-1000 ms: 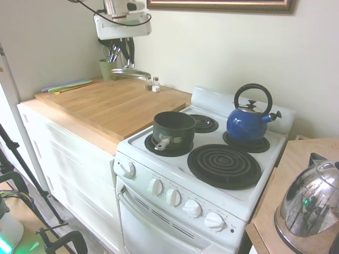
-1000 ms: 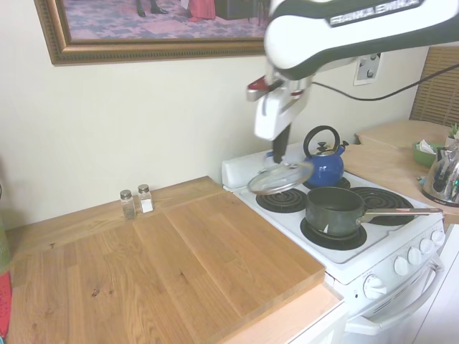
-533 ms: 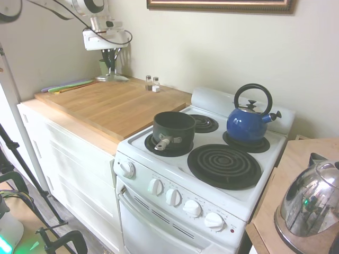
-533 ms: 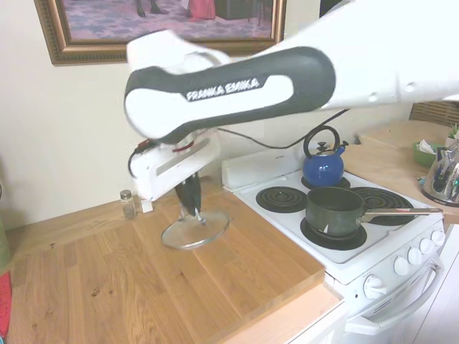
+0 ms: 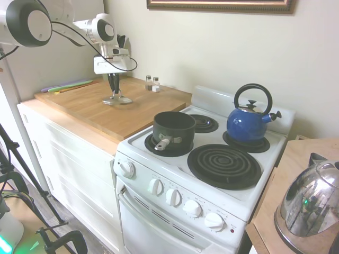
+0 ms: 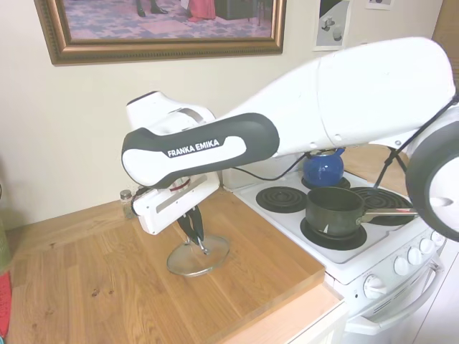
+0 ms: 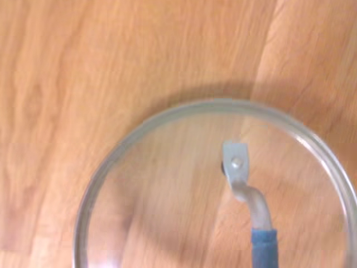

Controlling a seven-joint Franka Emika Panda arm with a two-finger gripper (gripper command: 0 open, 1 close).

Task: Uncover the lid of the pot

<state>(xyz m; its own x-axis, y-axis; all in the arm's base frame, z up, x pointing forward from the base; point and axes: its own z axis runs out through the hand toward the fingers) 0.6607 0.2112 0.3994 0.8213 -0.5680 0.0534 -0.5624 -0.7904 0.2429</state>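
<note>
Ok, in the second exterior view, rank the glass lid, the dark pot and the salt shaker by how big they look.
1. Pot and glass lid: about the same width in this view, so I won't rank one over the other; the lid lies nearer the camera.
2. Salt shaker: clearly smallest, partly hidden behind the gripper.

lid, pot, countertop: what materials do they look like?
Lid: clear glass, since the wood grain shows through it in the wrist view, with a thin metal rim and a metal loop handle.
Pot: dark grey-black matte finish, probably coated metal; its long handle looks like bare silver metal.
Countertop: light wood planks with visible grain, smooth finish.
</note>
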